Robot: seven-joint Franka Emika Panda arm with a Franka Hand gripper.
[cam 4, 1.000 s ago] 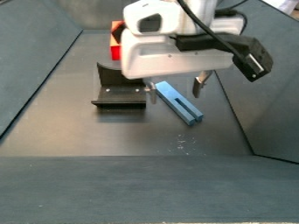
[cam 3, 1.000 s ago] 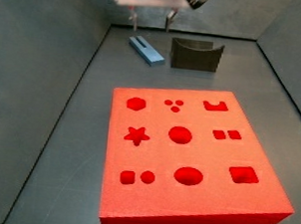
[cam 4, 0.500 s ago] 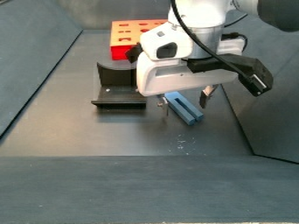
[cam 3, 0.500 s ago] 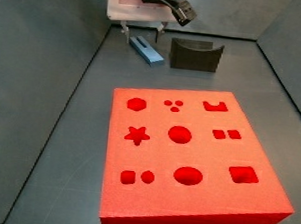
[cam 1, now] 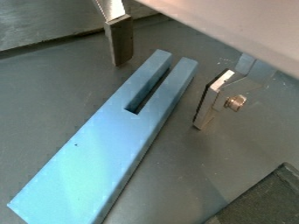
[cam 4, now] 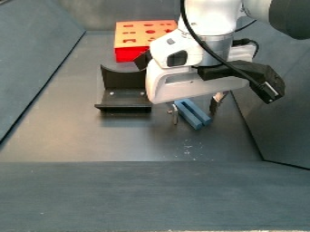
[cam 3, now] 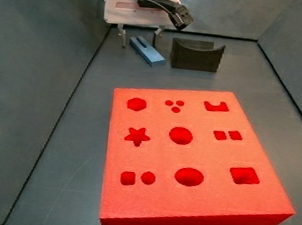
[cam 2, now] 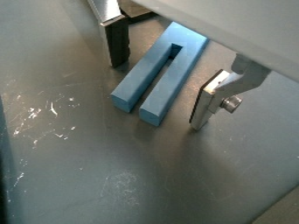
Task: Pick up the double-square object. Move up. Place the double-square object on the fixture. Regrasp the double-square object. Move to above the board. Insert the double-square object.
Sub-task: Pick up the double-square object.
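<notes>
Lying flat on the dark grey floor, the double-square object [cam 1: 122,140] is a small light-blue plastic-looking bar, long and narrow, with smooth faces and squared edges. In both wrist views a narrow slot runs along its middle from one short end, splitting that end into two parallel prongs; the rest of the bar is solid [cam 2: 162,69].

The gripper [cam 2: 162,68] is low over the bar with its jaws spread wide, one finger on each long side. One finger [cam 1: 118,39] shows a dark pad standing on the floor beside the slotted end; another, a flat silver plate [cam 1: 214,99] with a small round screw, stands on the opposite side. Neither finger touches the bar; floor shows in the gap on both sides.

In a side view the gripper [cam 3: 143,40] hangs at the far end of the floor, with the blue bar [cam 3: 149,54] under it. The fixture [cam 3: 196,54], a small dark block with a U-shaped notch in its top, sits just beside the bar. The board [cam 3: 194,156], a large bright red-orange slab with star, circle, square and hexagon holes, lies well apart from them.

In a side view from another angle the white gripper body [cam 4: 194,111] hides part of the bar [cam 4: 194,112]; the fixture [cam 4: 122,94] and the board [cam 4: 141,35] show beyond it.
</notes>
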